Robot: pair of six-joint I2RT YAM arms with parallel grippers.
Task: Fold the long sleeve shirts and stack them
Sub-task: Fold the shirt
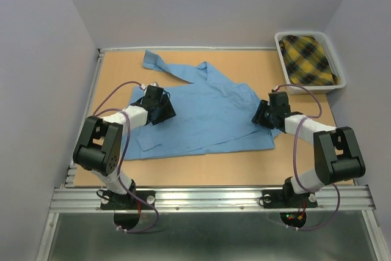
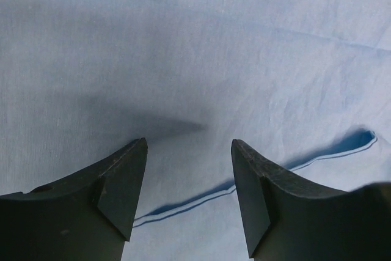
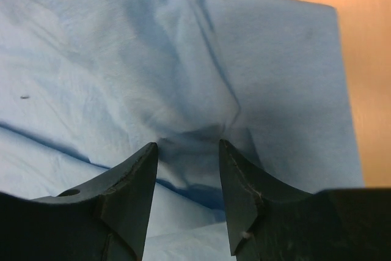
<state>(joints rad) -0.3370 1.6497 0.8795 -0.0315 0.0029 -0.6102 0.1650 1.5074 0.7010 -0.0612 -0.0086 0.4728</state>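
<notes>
Top external: light blue shirt [image 1: 208, 114] spread rumpled (collar far side); left tool [image 2: 189, 145], right tool [image 3: 188, 145] both gaping.

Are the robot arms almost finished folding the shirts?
Not nearly. Nothing looks folded or stacked yet. The blue shirt lies spread and rumpled on the table, one sleeve sticking out. The left gripper and right gripper both hang open just above it, holding nothing. Left to do: fold it, then deal with the yellow checked cloth in the basket.
</notes>
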